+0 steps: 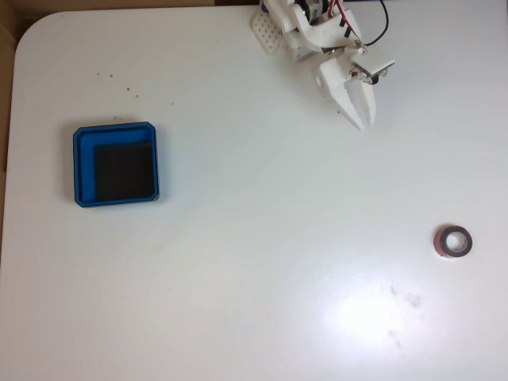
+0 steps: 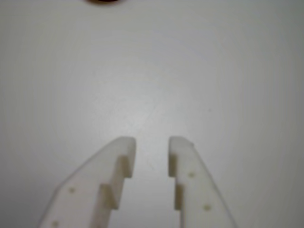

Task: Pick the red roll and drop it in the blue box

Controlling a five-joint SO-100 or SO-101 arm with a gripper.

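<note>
In the fixed view, from left to right, a strip of brown floor (image 1: 6, 48) shows past the table's (image 1: 238, 302) rounded corner, cut off by the frame's edge. Next comes one box (image 1: 116, 164), blue-rimmed with a dark floor, lying flat on the left part of the white table with nothing visible in it. A few small dark specks (image 1: 119, 79) lie above the box, too small to make out. Farther right, at the top edge, one white arm (image 1: 305, 28) enters the picture, its upper part cut off, with red and black wires (image 1: 357, 20) running along it. Its gripper (image 1: 363, 121) points down and to the right, the two fingers looking nearly together here and holding nothing. At the far right lies one roll (image 1: 453, 241), red with a pale core, flat on the table, well apart from the gripper and far from the box. Below and left of the roll a bright glare patch (image 1: 357, 313) washes out the surface, with faint smudges (image 1: 409, 300) beside it. In the wrist view, the two white fingers (image 2: 121, 166) rise from the bottom edge, their bases cut off; the gripper (image 2: 152, 142) stands slightly open with a narrow gap and bare table between the tips. At the top edge, left of centre, a dark reddish sliver (image 2: 100, 1) is mostly cut off and blurred; it may be the roll, though that cannot be told for sure.
</note>
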